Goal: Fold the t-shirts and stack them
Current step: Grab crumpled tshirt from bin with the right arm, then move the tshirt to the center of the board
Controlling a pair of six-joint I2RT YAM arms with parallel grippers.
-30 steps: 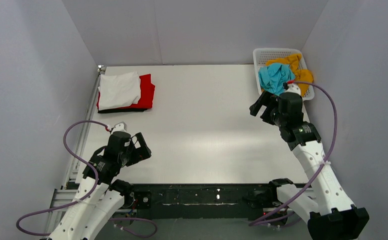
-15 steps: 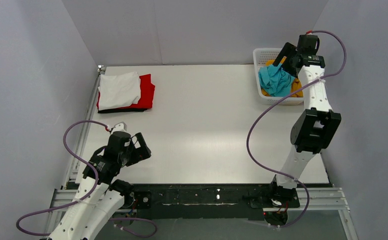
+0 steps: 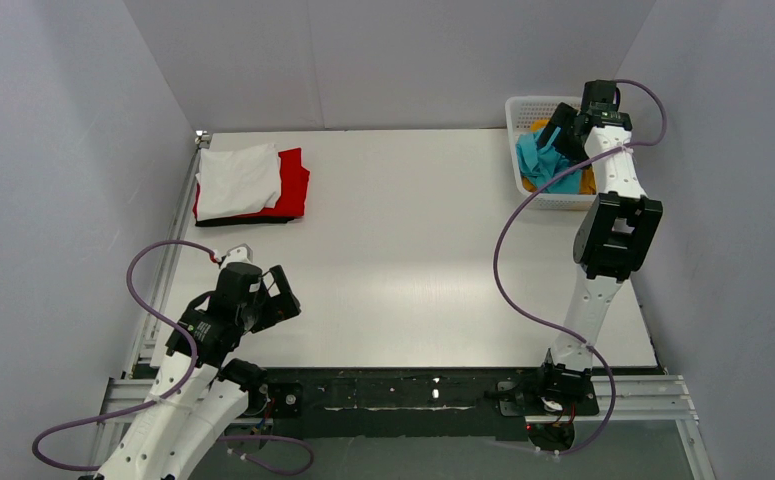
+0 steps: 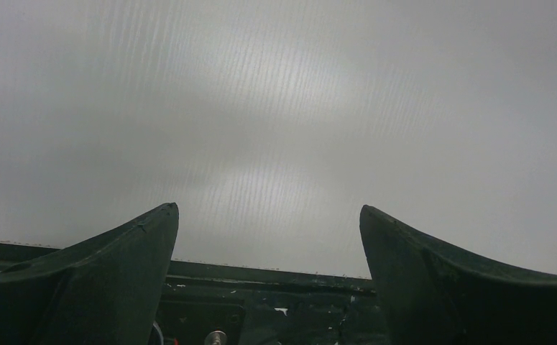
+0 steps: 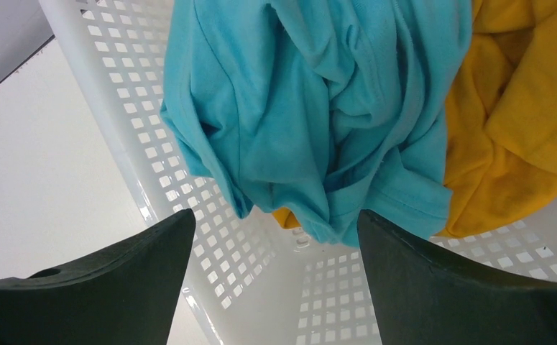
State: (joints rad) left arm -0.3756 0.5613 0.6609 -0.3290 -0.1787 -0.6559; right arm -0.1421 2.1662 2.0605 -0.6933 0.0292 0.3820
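A crumpled turquoise t-shirt (image 3: pixel 541 158) lies in the white lattice basket (image 3: pixel 525 105) at the far right, on top of a mustard-yellow t-shirt (image 3: pixel 587 184). Both show close up in the right wrist view: the turquoise t-shirt (image 5: pixel 311 108) and the yellow t-shirt (image 5: pixel 512 122). My right gripper (image 3: pixel 555 128) hangs open over the basket, just above the turquoise shirt, holding nothing (image 5: pixel 275 223). A folded stack sits at the far left: a white t-shirt (image 3: pixel 237 180) on a red one (image 3: pixel 293 185) on a black one (image 3: pixel 248 221). My left gripper (image 3: pixel 281 298) is open and empty (image 4: pixel 268 215) near the front left.
The basket's perforated wall (image 5: pixel 210 215) lies between my right fingers. A metal rail (image 3: pixel 175 225) runs along the table's left edge. A black mounting bar (image 3: pixel 413 385) spans the near edge. Grey walls enclose the table on three sides.
My right arm swung from the table's right side up over the basket, then dropped closer onto the turquoise shirt. The left arm has not moved.
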